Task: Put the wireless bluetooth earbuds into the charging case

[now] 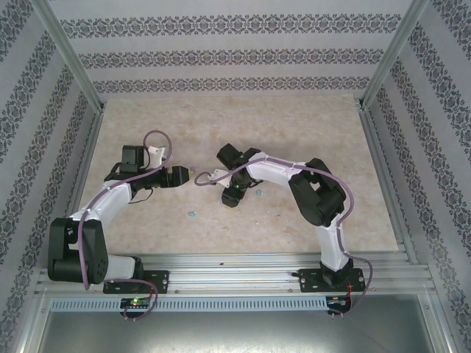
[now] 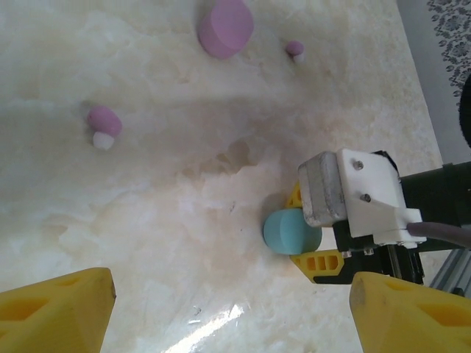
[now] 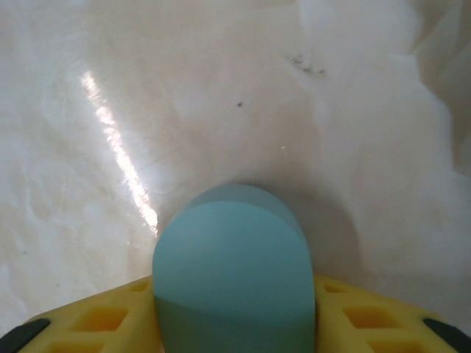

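Note:
A cyan oval case (image 3: pixel 232 272) sits pinched between the yellow fingers (image 3: pixel 96 320) of my right gripper (image 3: pixel 234 294), low over the marble table. The left wrist view shows the same cyan case (image 2: pixel 289 230) with the right gripper's fingers (image 2: pixel 324 263) on both sides of it. My left gripper (image 2: pixel 232 316) hangs open above bare table, close to the case, holding nothing. Two pink-purple earbuds (image 2: pixel 104 121) (image 2: pixel 295 50) and the pink-purple case (image 2: pixel 225 28) lie farther off. From above, two tiny cyan earbuds (image 1: pixel 193 214) (image 1: pixel 259 193) lie near the grippers (image 1: pixel 184 175) (image 1: pixel 229 198).
The marble table (image 1: pixel 309 132) is fenced by aluminium posts and patterned walls on three sides. Both arms fold toward the table's middle, their grippers almost meeting. A metal rail (image 1: pixel 235 265) runs along the near edge.

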Controlling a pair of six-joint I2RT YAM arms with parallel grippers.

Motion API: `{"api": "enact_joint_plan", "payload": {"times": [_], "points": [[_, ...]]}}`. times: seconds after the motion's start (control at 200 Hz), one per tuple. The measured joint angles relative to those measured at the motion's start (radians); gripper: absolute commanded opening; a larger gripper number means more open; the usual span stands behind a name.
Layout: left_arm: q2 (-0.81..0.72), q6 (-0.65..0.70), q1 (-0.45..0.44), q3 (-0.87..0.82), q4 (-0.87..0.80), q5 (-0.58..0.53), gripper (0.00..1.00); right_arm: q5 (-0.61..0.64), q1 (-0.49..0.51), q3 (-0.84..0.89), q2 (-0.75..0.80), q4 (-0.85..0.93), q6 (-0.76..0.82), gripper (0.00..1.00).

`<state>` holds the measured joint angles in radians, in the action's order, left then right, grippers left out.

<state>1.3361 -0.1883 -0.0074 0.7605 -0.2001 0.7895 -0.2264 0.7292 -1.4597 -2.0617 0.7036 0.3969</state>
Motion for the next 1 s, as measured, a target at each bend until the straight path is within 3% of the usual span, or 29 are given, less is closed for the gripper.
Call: {"api": "enact_joint_plan", "payload": {"times": [0.18, 0.345, 0.545, 0.789, 1.004], "points": [[-0.065, 0.037, 0.0, -0.023, 0.056, 0.039, 0.81, -0.011, -0.004, 0.023, 0.052, 0.022, 0.008, 0.38], [-0.064, 0.022, 0.0, 0.01, 0.058, 0.115, 0.72, -0.051, -0.029, 0.023, 0.177, 0.042, 0.007, 0.36], [-0.028, -0.124, -0.074, 0.154, 0.04, 0.15, 0.74, -0.114, -0.068, 0.02, 0.353, 0.04, -0.018, 0.36], [0.04, -0.352, -0.254, 0.257, 0.067, 0.182, 0.73, -0.169, -0.073, 0.005, 0.382, 0.034, -0.069, 0.36], [0.086, -0.508, -0.262, 0.251, 0.107, 0.251, 0.66, -0.185, -0.079, 0.004, 0.391, 0.028, -0.097, 0.36]]}}
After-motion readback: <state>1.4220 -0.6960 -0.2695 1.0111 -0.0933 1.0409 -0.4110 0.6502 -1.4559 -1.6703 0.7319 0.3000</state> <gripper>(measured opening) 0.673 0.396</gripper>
